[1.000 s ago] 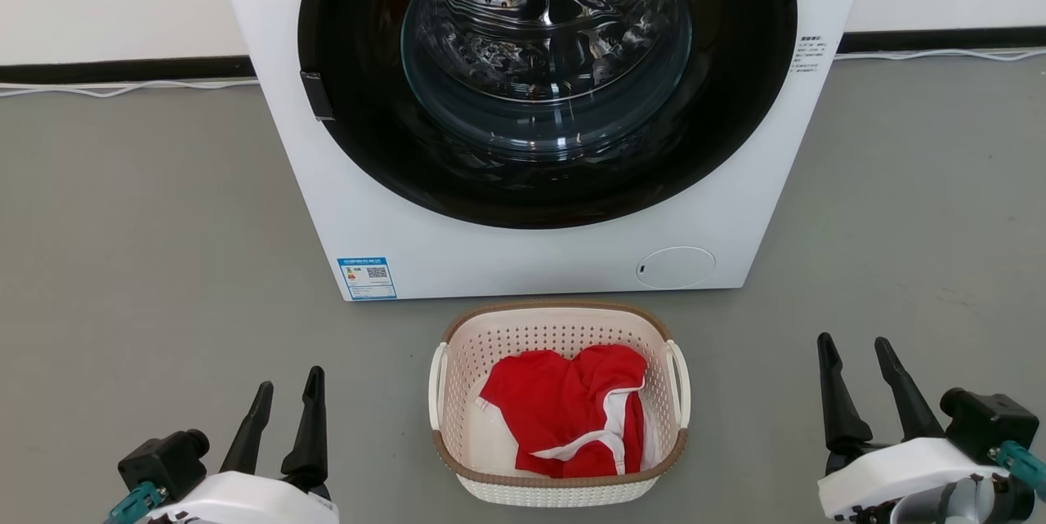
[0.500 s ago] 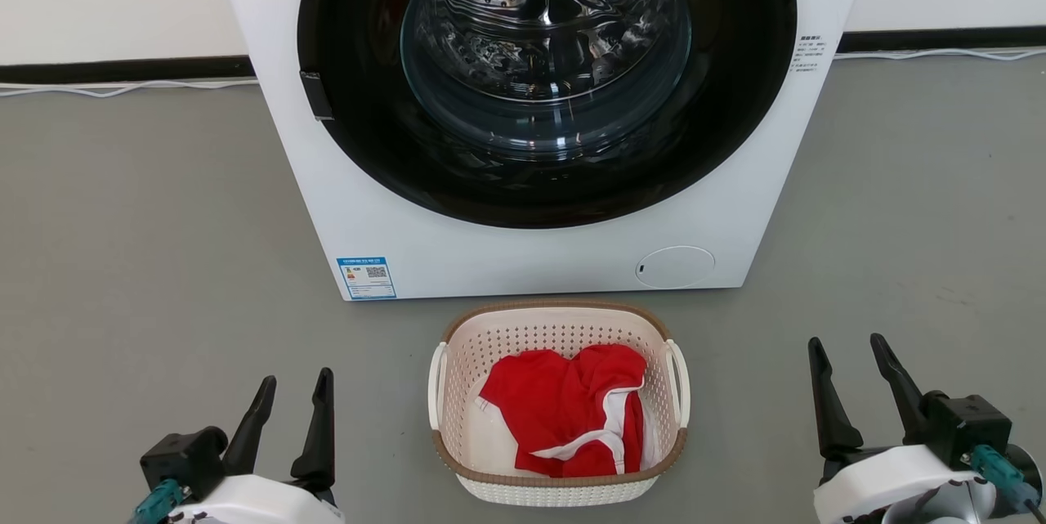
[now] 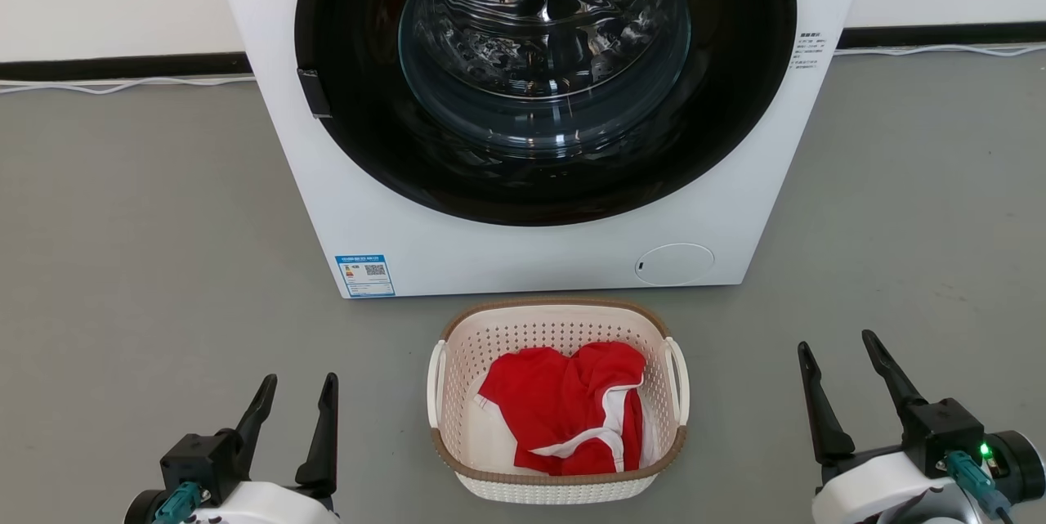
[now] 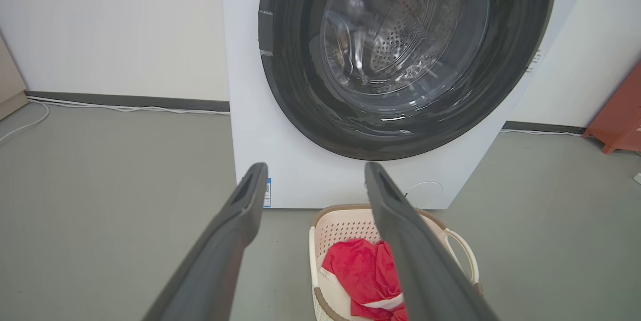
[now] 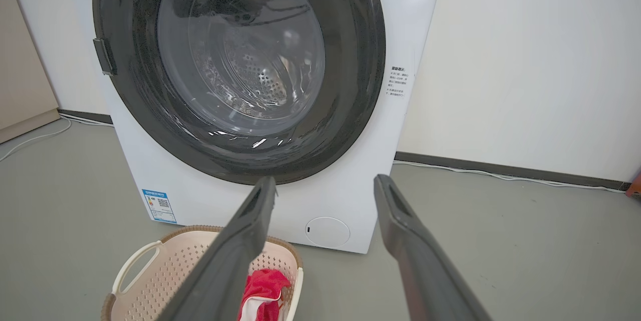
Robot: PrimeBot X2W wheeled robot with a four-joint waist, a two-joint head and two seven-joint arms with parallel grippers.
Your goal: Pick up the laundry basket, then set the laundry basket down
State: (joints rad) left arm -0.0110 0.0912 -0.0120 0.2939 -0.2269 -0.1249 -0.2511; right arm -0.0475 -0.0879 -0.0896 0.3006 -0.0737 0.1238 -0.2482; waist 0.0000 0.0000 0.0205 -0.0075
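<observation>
Well, the left hand (image 3: 300, 381) and the right hand (image 3: 836, 342) both stand wide open and empty, well apart on either side of the small cream-white perforated plastic laundry basket (image 3: 556, 333) with a brown rim. It sits on the grey floor (image 3: 163, 221), a crumpled red garment (image 3: 564, 409) inside, just before the white front-loading washing machine (image 3: 523, 254).

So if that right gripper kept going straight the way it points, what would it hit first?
Probably the washing machine, on its dark door, though depth is unclear. The right gripper stands open, and the laundry basket sits off to its left.
</observation>
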